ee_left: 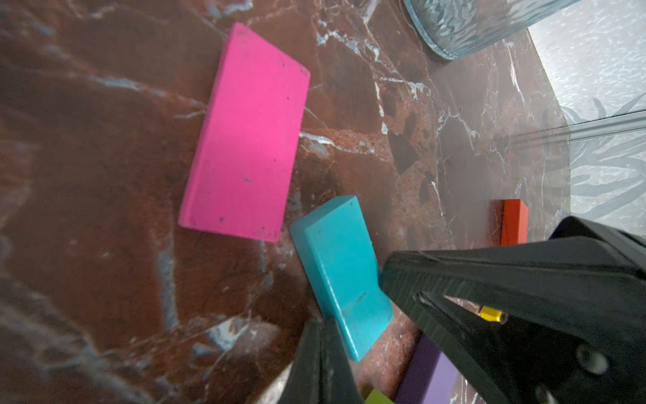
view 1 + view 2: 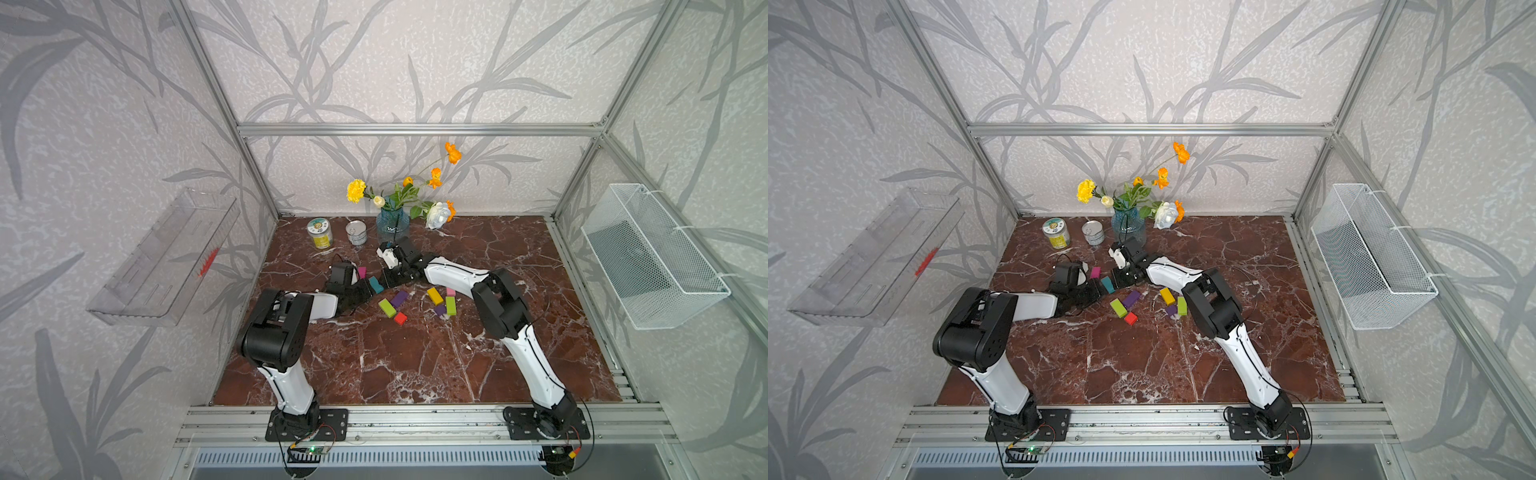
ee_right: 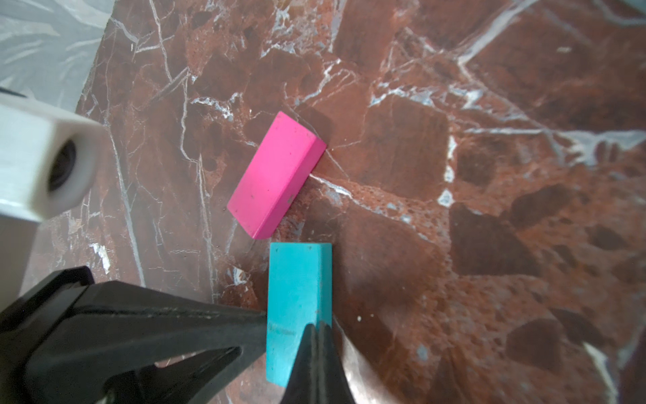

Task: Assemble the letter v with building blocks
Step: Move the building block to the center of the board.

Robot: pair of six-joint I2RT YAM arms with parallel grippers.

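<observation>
- lying flat on the marble table (image 3: 489,105), the teal block (image 3: 297,276) runs its long axis front to back, far end just beside the magenta block (image 3: 276,175), not touching.
- counted: one teal, one magenta, two grippers.
- left gripper (image 1: 347,300) and right gripper (image 3: 291,321) together pinch its near end between them across the width, jaws closed.

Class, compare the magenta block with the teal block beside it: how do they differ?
The magenta block lies free; the teal block is clamped by the left tool and right tool. Magenta sits nearer the cans, teal nearer the other blocks. Magenta's long axis is angled to teal's. Both are rectangular bars lying flat.
</observation>
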